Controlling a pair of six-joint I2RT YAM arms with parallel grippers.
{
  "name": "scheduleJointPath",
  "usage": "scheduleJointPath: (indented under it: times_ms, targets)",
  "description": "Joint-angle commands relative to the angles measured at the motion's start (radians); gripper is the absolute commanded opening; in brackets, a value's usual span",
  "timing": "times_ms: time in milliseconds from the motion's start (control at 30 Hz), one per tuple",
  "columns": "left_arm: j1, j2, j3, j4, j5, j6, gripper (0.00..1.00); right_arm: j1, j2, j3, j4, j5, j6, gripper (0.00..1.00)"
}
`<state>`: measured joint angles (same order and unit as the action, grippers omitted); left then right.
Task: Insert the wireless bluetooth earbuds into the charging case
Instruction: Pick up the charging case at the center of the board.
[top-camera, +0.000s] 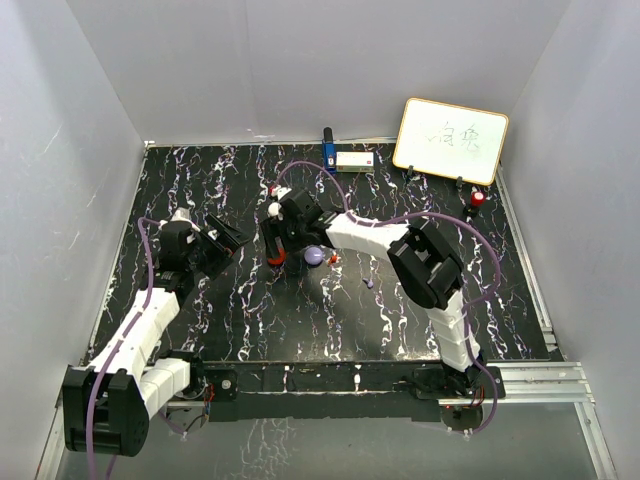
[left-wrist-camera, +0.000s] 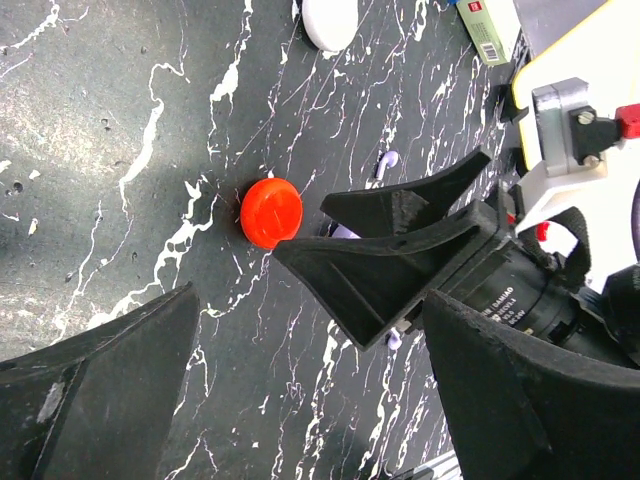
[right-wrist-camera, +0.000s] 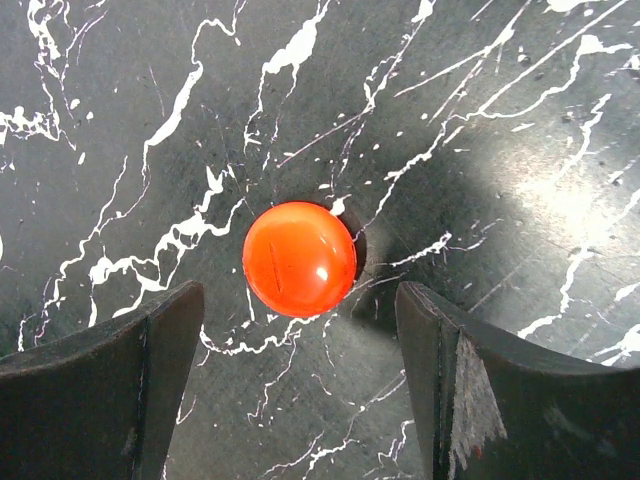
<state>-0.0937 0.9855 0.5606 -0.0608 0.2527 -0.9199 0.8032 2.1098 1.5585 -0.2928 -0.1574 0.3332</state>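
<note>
A glossy red round charging case (right-wrist-camera: 299, 258) lies shut on the black marbled table. My right gripper (right-wrist-camera: 298, 300) hangs over it, open, with the case just ahead of its fingertips and touching neither. From above, that gripper (top-camera: 281, 243) stands over the red case (top-camera: 275, 258). My left gripper (left-wrist-camera: 310, 288) is open and empty, a short way left of the case (left-wrist-camera: 271, 213), pointing at the right gripper's fingers (left-wrist-camera: 385, 265). Tiny purple earbuds (left-wrist-camera: 388, 160) (left-wrist-camera: 395, 340) lie loose on the table. A tiny red earbud (top-camera: 333, 259) and a purple one (top-camera: 370, 284) lie right of the case.
A purple round case (top-camera: 314, 255) sits right of the red one and a white one (left-wrist-camera: 328, 20) lies behind it. At the back stand a whiteboard (top-camera: 450, 140), a white box (top-camera: 354, 160), a blue object (top-camera: 328, 150) and a red-capped object (top-camera: 477, 199).
</note>
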Motion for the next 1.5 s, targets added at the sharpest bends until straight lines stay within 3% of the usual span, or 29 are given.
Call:
scheduleJointPath:
  times_ms: [0,700,867,1100,1467]
  targets:
    - [0.0,-0.035,0.019,-0.009,0.016,-0.005,0.91,0.005,0.018,0.06,0.011,-0.042,-0.018,0.75]
    - [0.042,-0.053,0.028,-0.041,0.011,0.002,0.91,0.058,0.028,0.061,0.055,-0.121,0.011,0.75]
    - [0.07,-0.061,0.019,-0.047,0.031,0.0,0.91,0.061,-0.003,0.056,0.058,-0.08,0.005,0.75]
    - [0.09,-0.049,0.01,-0.025,0.06,-0.002,0.9,0.054,-0.014,0.076,-0.015,0.072,-0.119,0.76]
    - [0.098,0.043,0.013,0.068,0.17,-0.024,0.88,0.054,0.037,0.082,0.031,0.079,-0.242,0.76]
